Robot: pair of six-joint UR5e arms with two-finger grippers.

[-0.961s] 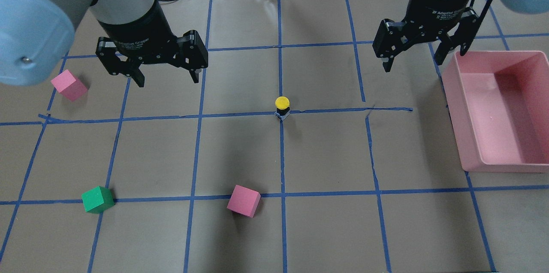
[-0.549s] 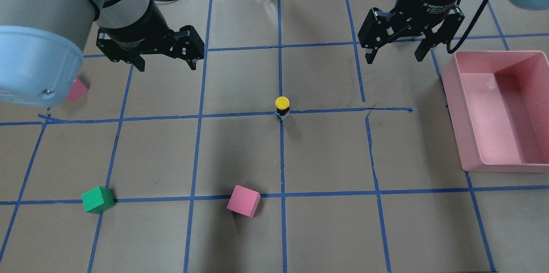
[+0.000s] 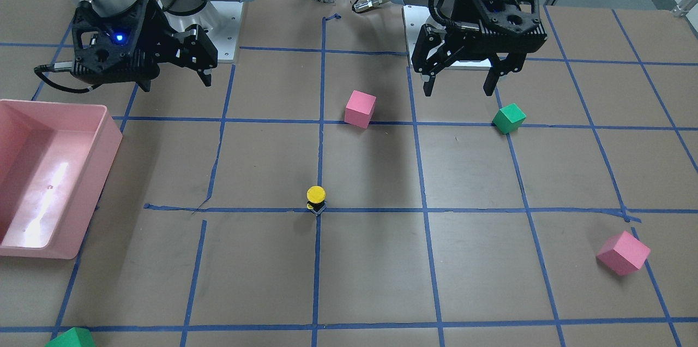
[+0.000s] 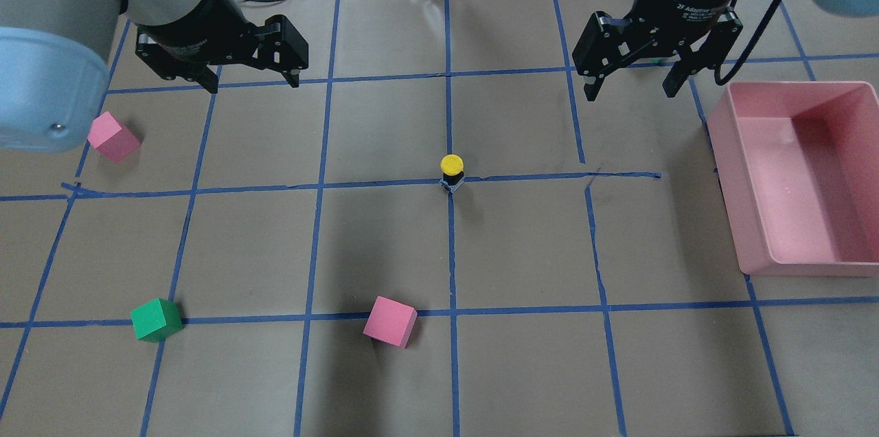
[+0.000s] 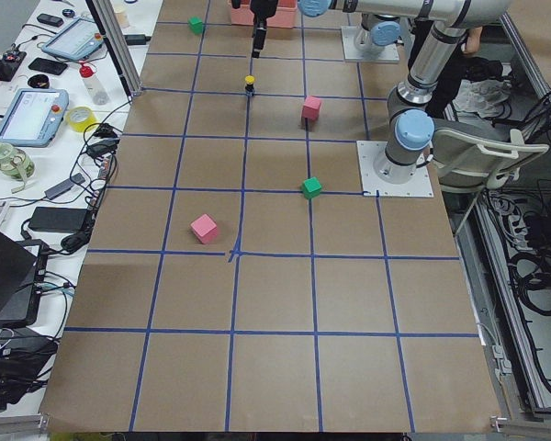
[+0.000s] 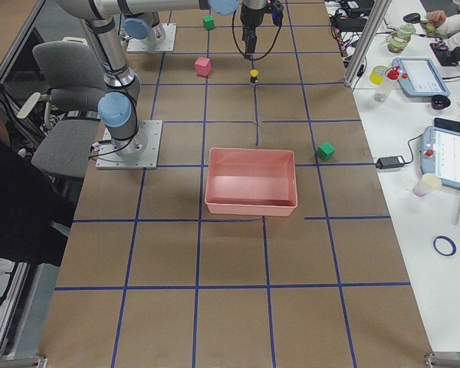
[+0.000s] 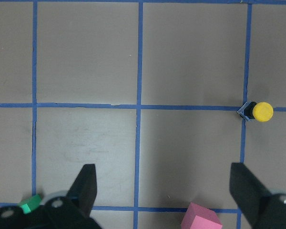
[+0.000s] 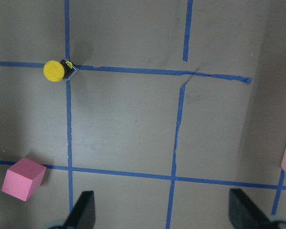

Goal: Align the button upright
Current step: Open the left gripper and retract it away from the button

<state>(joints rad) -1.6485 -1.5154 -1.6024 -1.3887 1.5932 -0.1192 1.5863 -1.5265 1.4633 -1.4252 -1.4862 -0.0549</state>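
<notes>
Looking from the front, one tiny push-button with a round yellow cap and black boxy base [image 3: 316,198] stands upright on a blue tape crossing [image 3: 318,209]. It is well ahead of and between the left claw [image 3: 458,88] and right claw [image 3: 177,84], both spread wide and holding nothing. There are two pink cubes: a pink cube [image 3: 360,108] at the left claw's inner side, and another pink cube [image 3: 623,252] far ahead and outward. There are two green cubes: a green cube [image 3: 509,118] just ahead of the left claw, and another green cube [image 3: 71,337] far beyond the right claw. One pink plastic bin [image 3: 92,183] flanks the right claw's outer side. Overhead, the cap faces up and both claws gape. In both side views the button is a speck, yellow on top. Each wrist view frames it ahead of parted fingers.
</notes>
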